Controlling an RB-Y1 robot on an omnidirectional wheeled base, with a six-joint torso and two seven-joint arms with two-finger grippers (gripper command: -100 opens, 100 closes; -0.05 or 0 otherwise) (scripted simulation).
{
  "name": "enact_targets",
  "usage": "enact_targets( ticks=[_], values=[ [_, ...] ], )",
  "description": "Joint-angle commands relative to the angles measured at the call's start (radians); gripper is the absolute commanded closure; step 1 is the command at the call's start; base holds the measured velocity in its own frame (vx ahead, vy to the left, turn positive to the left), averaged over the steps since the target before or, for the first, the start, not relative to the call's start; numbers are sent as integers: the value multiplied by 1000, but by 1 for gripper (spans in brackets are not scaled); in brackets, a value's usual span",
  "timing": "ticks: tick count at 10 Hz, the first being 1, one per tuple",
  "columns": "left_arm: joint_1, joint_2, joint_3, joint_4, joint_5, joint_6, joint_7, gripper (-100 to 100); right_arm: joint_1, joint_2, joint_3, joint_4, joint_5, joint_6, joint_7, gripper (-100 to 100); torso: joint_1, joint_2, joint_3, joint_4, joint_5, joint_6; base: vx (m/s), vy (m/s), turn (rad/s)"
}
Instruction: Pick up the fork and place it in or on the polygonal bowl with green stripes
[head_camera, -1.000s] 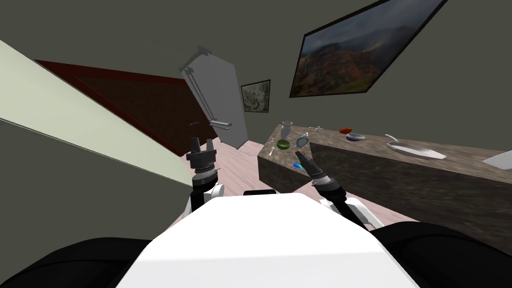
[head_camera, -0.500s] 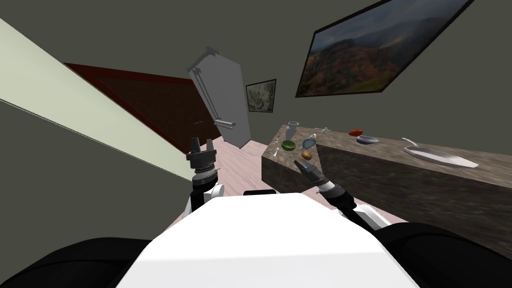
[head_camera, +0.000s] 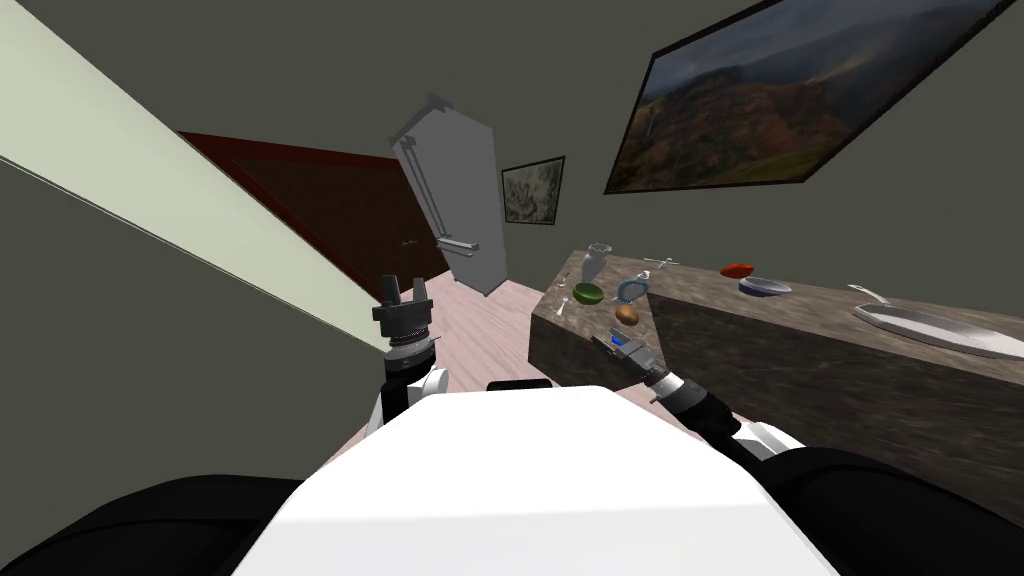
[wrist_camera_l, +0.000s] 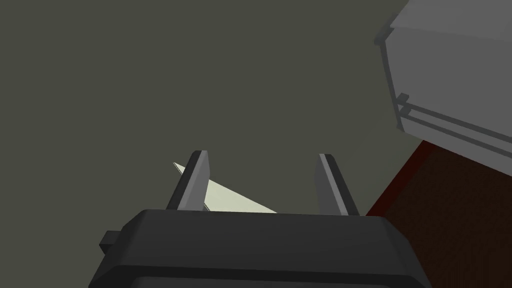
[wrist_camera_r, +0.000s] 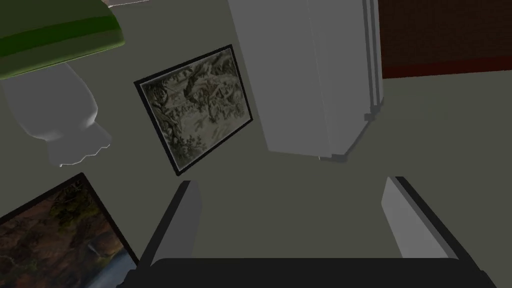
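Head view. Dark stone counter (head_camera: 800, 350) sits at 2 o'clock from me.

Near end of the counter:
- Green bowl (head_camera: 588, 294). The right wrist view shows its wall (wrist_camera_r: 55, 35) as light green with a darker green band.
- White vase (head_camera: 597, 260) at 12 o'clock of the bowl, just beside it.
- Blue-rimmed item (head_camera: 631, 290) at 3 o'clock of the bowl, kind unreadable.
- Brown rounded item (head_camera: 626, 315) at 4 o'clock of the bowl, near.

Fork: two small pale utensils lie at the counter's edge. The first utensil (head_camera: 562, 308) is at 8 o'clock of the bowl and the second utensil (head_camera: 563, 281) at 10 o'clock. They are too small to tell which is the fork. Both lie on the counter, apart from the bowl.

Right gripper (head_camera: 605, 343) is at 6 o'clock of the bowl, at the counter's near corner, touching none of the items. In its wrist view (wrist_camera_r: 291, 182) the fingers are spread wide with nothing between them.

Left gripper (head_camera: 403, 290) is at 9 o'clock of the bowl, well apart from the counter. Its fingers point up, spread (wrist_camera_l: 262, 155), and hold nothing.

Farther along the counter are a red item (head_camera: 737, 270), a shallow bluish dish (head_camera: 765, 287) and a silver pan (head_camera: 935, 325).
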Motion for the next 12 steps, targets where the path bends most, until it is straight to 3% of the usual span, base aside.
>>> enact_targets(
  ticks=[1,2,3,4,5,6,7,8,9,12],
  values=[
    [0,0,0,0,0,0,0,0,38,-50,-15,17,33,22,41,-100,0,0,0,0,0,0,25,63,147],
    [0,0,0,0,0,0,0,0,38,-74,-15,17,33,22,41,-100,1,0,0,0,0,0,25,46,74],
    [0,0,0,0,0,0,0,0,79,-110,-31,37,61,29,80,-100,0,0,0,0,0,0,29,53,170],
    [0,0,0,0,0,0,0,0,79,-127,-31,37,61,29,80,-100,0,0,0,0,0,0,24,38,74],
    [0,0,0,0,0,0,0,0,117,-162,-47,56,89,35,120,-100,-1,0,0,0,0,0,33,43,148],
    [0,0,0,0,0,0,0,0,119,-181,-47,56,89,35,120,-100,-1,-1,0,0,0,0,26,35,88],
    [0,0,0,0,0,0,0,0,158,-218,-63,75,116,41,158,-100,-1,0,0,0,0,0,33,44,167],
    [0,0,0,0,0,0,0,0,158,-235,-63,75,116,41,158,-100,-1,-1,0,0,0,0,33,30,86],
    [0,0,0,0,0,0,0,0,196,-276,-79,95,142,46,195,-100,-1,-1,0,0,0,0,42,41,174],
    [0,0,0,0,0,0,0,0,234,-341,-95,114,168,51,232,-100,-2,-1,-1,0,-1,0,34,23,127]
  ],
)
